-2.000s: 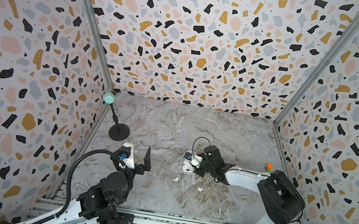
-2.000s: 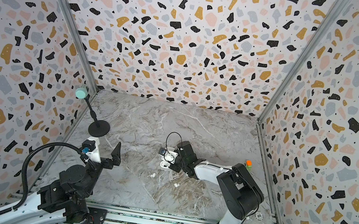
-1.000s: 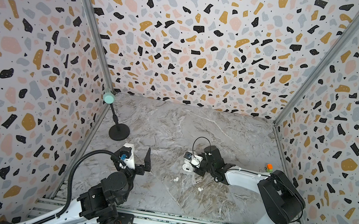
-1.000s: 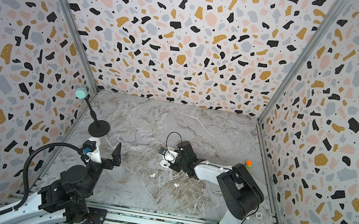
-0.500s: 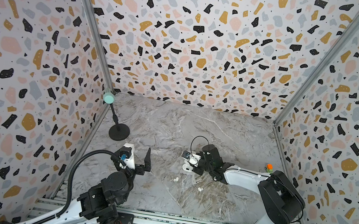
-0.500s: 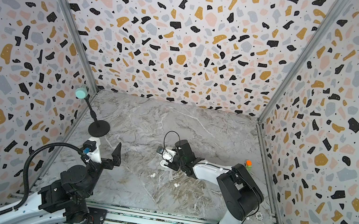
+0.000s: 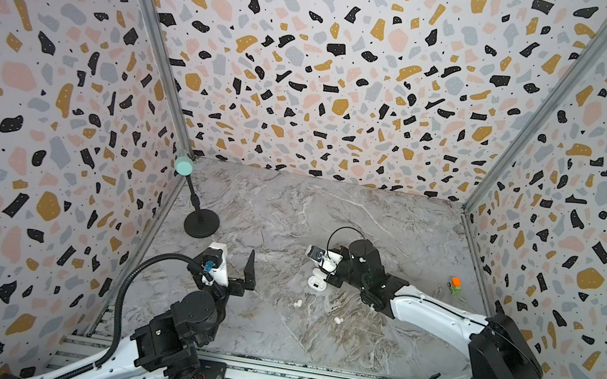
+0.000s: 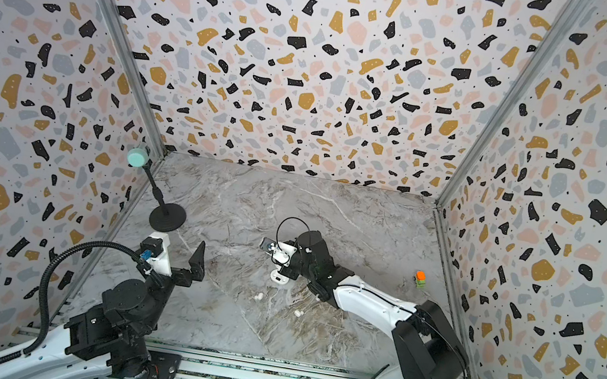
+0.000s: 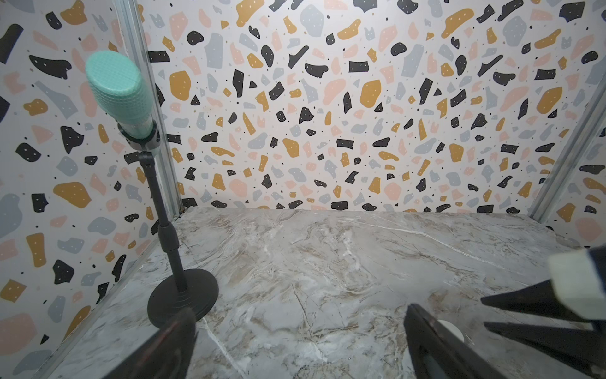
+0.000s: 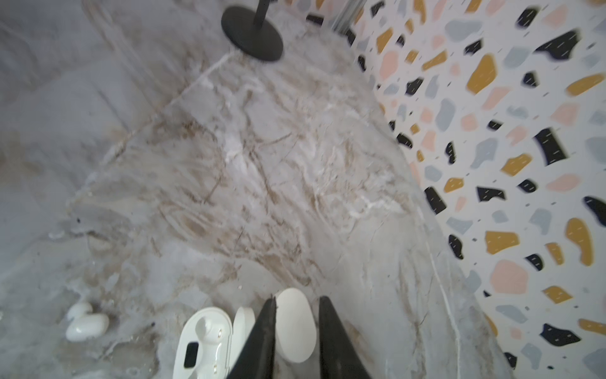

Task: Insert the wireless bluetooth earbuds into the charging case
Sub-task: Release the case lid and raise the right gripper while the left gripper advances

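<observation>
An open white charging case (image 10: 203, 341) lies on the marble floor with its sockets empty; in both top views it shows just below the right wrist (image 7: 317, 283) (image 8: 279, 278). A second, closed white oval case (image 10: 295, 325) lies on the floor below my right gripper (image 10: 296, 315). Neither finger touches it; both are well above it, and the gripper is open. White earbuds lie loose on the floor (image 7: 297, 303) (image 7: 337, 320) (image 8: 257, 296) (image 8: 298, 313), one beside the open case (image 10: 87, 323). My left gripper (image 7: 235, 269) (image 8: 182, 260) (image 9: 301, 341) hangs wide open and empty, off to the left.
A black microphone stand (image 7: 201, 223) (image 9: 182, 298) with a mint head (image 7: 183, 166) stands at the back left. A small orange and green object (image 7: 455, 285) sits by the right wall. Terrazzo walls close three sides; aluminium rails run along the front.
My right gripper's jaws have parted a little above the closed case, and the wrist has risen. The left arm has not moved.
</observation>
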Action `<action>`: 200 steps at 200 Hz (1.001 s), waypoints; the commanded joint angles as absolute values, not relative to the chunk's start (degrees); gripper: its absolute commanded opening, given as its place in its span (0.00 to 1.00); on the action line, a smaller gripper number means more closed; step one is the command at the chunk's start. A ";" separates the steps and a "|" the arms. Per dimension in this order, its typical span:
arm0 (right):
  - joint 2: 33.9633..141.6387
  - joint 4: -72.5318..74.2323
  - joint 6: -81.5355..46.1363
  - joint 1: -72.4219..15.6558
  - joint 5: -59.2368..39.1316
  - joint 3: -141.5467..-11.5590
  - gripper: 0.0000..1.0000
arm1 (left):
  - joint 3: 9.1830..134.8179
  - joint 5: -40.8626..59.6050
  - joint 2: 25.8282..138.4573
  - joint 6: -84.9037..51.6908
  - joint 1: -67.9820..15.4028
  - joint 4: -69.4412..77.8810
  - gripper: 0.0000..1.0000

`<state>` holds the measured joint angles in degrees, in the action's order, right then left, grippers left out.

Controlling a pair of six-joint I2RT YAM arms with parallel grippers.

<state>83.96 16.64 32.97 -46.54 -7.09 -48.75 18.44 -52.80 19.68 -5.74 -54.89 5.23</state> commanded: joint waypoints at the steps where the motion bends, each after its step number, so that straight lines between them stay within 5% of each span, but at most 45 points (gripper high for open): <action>1: 78.31 20.12 30.08 -48.76 -5.22 -48.74 0.30 | 18.76 -53.04 19.44 -6.72 -54.58 7.31 1.00; 18: 74.58 20.95 27.13 -50.58 -4.19 -47.91 0.40 | 19.22 -53.43 19.29 -8.05 -54.58 6.48 1.00; 26: 72.52 22.45 25.05 -51.34 -3.78 -46.67 0.65 | 19.48 -53.35 19.20 -8.66 -54.58 6.05 1.00; 33: 70.61 23.93 22.98 -51.98 -3.25 -45.33 0.99 | 19.84 -53.20 19.06 -9.19 -54.58 5.59 1.00; 75: 59.75 25.94 5.93 -55.50 4.75 -40.93 0.99 | 25.17 -49.76 20.99 -13.62 -54.49 0.08 1.00; 109: 54.20 13.72 -14.76 -55.55 11.99 -43.96 0.99 | 30.91 -43.20 25.62 -15.00 -54.54 -4.72 1.00; 200: 40.96 0.74 -28.08 -55.52 17.03 -47.56 0.99 | 34.66 -32.71 33.46 -26.02 -54.46 -9.61 1.00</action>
<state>44.88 2.92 -23.57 -55.46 16.12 -46.17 33.93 -37.06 32.71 -21.76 -54.74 -9.89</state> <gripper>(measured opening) 0.988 0.996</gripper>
